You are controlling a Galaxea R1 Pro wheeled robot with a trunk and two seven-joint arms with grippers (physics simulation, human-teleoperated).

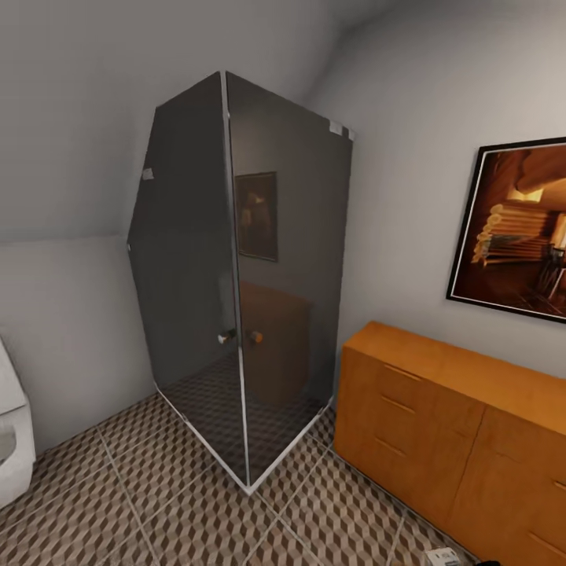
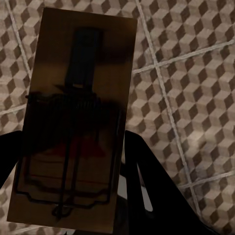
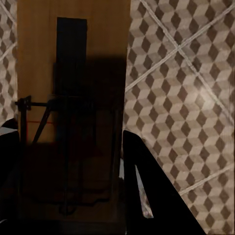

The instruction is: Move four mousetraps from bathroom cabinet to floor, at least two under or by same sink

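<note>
The left gripper (image 2: 73, 196) is clamping one mousetrap (image 2: 78, 112) between its dark fingers, and the right gripper (image 3: 68, 196) is gripping another mousetrap (image 3: 73, 88), both hanging over the bathroom floor (image 1: 157, 503). The cabinet (image 1: 440, 440) is standing beside the glass shower (image 1: 236, 275).

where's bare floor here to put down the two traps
Bare floor runs between the shower, the cabinet and the white fixture at the left edge. It narrows between shower corner and cabinet. Each claw holds a trap over bare tiles.
</note>
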